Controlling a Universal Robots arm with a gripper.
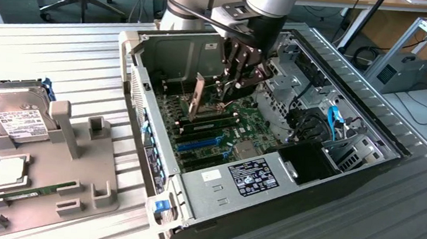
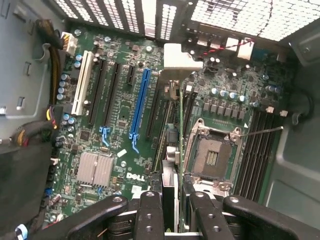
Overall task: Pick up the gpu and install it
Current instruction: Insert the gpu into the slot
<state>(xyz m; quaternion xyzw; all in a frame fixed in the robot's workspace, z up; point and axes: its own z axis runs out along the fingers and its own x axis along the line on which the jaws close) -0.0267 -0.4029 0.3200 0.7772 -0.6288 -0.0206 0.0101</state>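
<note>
Install step underway: black gripper [image 1: 237, 78] w/ jaws clamped on thin gpu card [image 2: 170, 150], edge-on above green motherboard [image 2: 120, 130]; next needs exact alignment w/ slot.

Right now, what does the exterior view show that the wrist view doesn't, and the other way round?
Exterior only: the grey parts holder beside the case, with the silver hard drive and green memory stick on it, and the arm above the open computer case.
Wrist only: the empty processor socket.
Both: the gripper shut on the gpu, held edge-down over the motherboard.
</note>
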